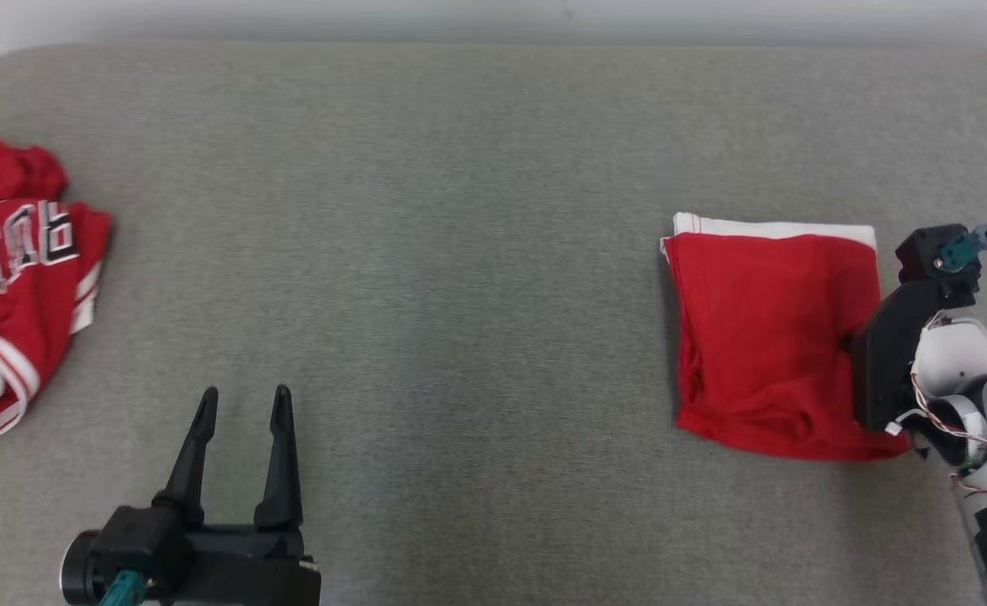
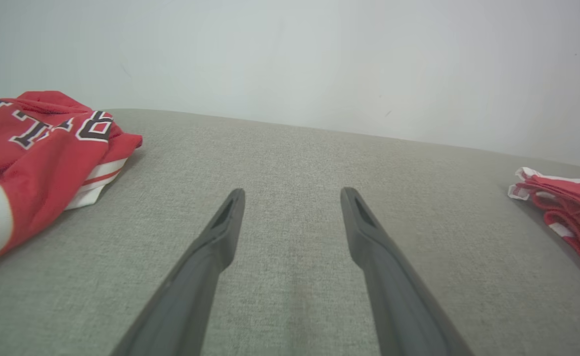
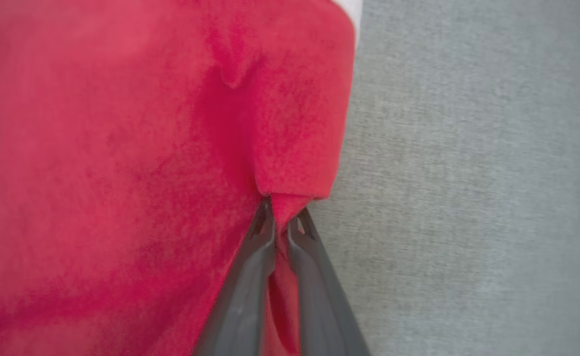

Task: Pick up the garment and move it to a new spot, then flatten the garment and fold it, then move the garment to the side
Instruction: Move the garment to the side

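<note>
Bare grey surface [image 1: 459, 295] between crumpled jersey [image 1: 13, 269] and folded garment [image 1: 771, 337]

Head view: steeply downward from above the near edge of the grey padded surface [image 1: 459, 337]. Left wrist view: low, facing the far edge and wall [image 2: 290, 49]. Right wrist view: close above the folded red garment [image 3: 121, 148], shared by all three views.

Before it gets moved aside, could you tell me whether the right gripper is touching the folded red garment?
Touching. The right wrist view shows the right gripper pinching an edge of the folded red garment.
</note>
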Robot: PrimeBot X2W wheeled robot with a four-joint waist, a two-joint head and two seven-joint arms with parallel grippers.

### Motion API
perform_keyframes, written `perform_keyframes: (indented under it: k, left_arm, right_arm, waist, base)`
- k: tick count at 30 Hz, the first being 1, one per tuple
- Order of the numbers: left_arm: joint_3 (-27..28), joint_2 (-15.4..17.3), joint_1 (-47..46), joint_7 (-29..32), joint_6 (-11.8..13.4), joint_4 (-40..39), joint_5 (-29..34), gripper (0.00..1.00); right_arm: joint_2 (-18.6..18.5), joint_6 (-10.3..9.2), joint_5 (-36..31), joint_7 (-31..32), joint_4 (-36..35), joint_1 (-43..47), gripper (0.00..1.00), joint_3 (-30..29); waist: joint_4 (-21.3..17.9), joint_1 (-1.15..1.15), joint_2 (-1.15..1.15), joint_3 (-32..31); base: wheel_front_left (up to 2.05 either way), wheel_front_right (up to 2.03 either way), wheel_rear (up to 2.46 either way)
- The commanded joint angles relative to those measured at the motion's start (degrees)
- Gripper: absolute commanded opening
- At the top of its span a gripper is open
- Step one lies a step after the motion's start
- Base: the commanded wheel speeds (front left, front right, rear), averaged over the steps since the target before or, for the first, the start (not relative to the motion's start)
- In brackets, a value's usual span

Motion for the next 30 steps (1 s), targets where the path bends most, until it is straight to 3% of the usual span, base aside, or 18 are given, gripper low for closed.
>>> perform_keyframes:
  k: [1,15,30]
  left_arm:
    - [-0.23,-0.04,-1.19,-0.19,-0.30,-0.81,0.76,1.00]
    - [-2.36,1.75,-6.78,-0.19,-0.83,-5.84,5.27,1.00]
    - [-4.50,6.72,-7.93,-0.18,-0.88,-7.43,5.50,1.00]
  right_arm:
    - [-2.04,-0.22,-0.50,-0.69,-0.26,-0.58,0.00,1.28]
    - [-17.87,-0.20,0.22,-12.79,-0.37,-7.62,0.00,16.91]
    - [-23.51,-0.20,-4.59,-32.61,6.91,-13.38,0.00,20.31]
  waist:
    - [-4.75,-0.01,-0.01,3.34]
    - [-15.43,-0.01,-0.01,12.11]
    - [-20.92,-0.01,-0.01,16.54]
  base:
    - [0.00,0.00,0.00]
    - [0.00,0.00,0.00]
    - [0.00,0.00,0.00]
